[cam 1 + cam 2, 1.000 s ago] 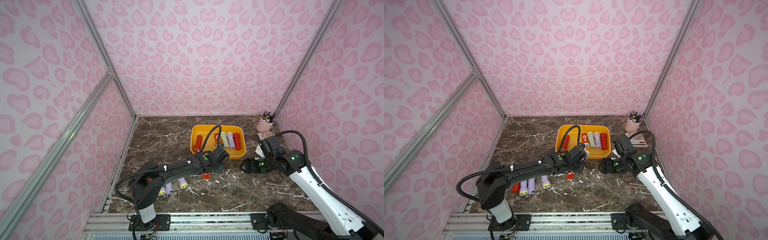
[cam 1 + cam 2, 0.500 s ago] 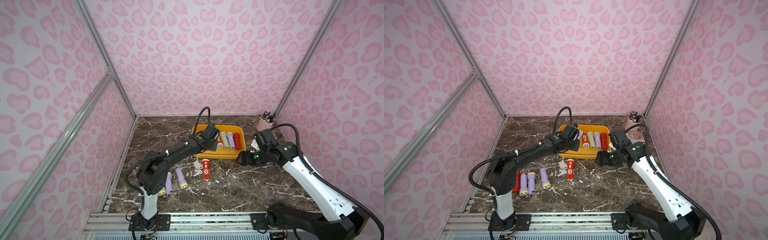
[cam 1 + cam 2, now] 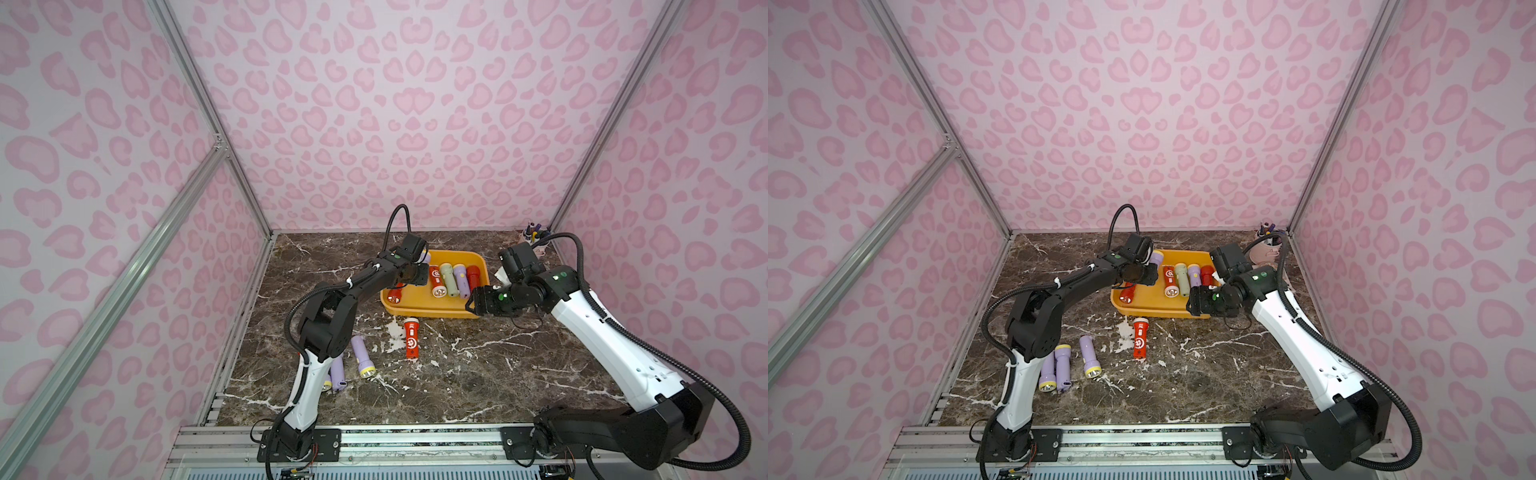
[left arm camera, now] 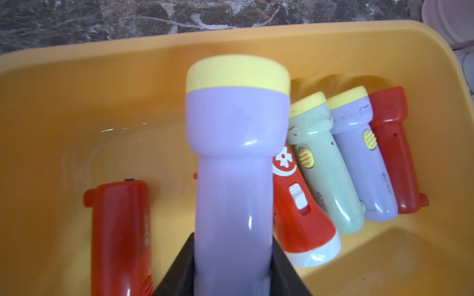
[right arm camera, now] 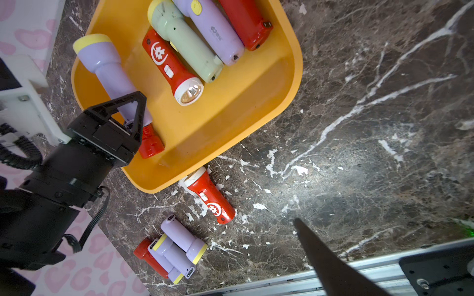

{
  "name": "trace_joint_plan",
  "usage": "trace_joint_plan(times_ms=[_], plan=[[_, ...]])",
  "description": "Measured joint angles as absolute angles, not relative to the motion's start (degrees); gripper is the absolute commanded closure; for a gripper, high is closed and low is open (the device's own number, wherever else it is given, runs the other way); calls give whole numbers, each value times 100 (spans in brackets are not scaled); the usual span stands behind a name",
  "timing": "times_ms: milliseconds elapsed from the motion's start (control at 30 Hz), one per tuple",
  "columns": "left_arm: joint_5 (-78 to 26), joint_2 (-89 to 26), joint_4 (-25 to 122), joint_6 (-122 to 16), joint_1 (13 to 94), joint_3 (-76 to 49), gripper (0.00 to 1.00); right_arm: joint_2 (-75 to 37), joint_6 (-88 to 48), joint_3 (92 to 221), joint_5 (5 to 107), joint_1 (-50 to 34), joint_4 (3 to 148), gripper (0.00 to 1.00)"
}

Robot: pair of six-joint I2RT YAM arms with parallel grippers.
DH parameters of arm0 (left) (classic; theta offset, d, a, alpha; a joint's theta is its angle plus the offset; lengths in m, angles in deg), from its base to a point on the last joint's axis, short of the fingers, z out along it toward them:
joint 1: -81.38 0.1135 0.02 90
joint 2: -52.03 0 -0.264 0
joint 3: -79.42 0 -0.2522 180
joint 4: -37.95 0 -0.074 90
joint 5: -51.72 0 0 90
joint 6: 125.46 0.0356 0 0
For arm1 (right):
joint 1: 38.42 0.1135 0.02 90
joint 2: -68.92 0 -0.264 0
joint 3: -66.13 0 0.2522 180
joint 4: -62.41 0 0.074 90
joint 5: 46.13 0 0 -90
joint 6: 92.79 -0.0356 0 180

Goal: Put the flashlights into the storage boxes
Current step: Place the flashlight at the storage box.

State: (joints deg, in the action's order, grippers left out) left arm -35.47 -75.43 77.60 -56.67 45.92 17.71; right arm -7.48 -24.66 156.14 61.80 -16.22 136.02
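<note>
We grip the lilac flashlight (image 4: 236, 159) by its tail, probably so its yellow head leads into the yellow tray (image 4: 64, 84) below our left pincer (image 5: 129, 110), which clamps tight around it. Our right pincer (image 3: 473, 300) hangs parted and empty beside the tray's corner, with loose flashlights (image 5: 210, 202) on the table beyond.

A pink cup (image 3: 1264, 254) is set at the far right corner of the dark marbled tabletop (image 3: 478, 374). What seem to be pens (image 3: 532, 229) are stood in it.
</note>
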Motion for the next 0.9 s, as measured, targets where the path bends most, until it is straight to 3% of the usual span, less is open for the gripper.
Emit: trace_joint_plan(times_ms=[500, 567, 900], plan=[[-3103, -7950, 7728, -5947, 4625, 1876, 65, -1323, -2383, 16038, 6197, -1897, 13770, 26], [-3092, -7987, 7725, -5986, 4629, 1876, 56, -1336, -2357, 16040, 6208, -1911, 13834, 26], [-2891, -8057, 7684, -6089, 4633, 1889, 35, -1119, -2313, 16031, 6235, -1941, 13982, 26]])
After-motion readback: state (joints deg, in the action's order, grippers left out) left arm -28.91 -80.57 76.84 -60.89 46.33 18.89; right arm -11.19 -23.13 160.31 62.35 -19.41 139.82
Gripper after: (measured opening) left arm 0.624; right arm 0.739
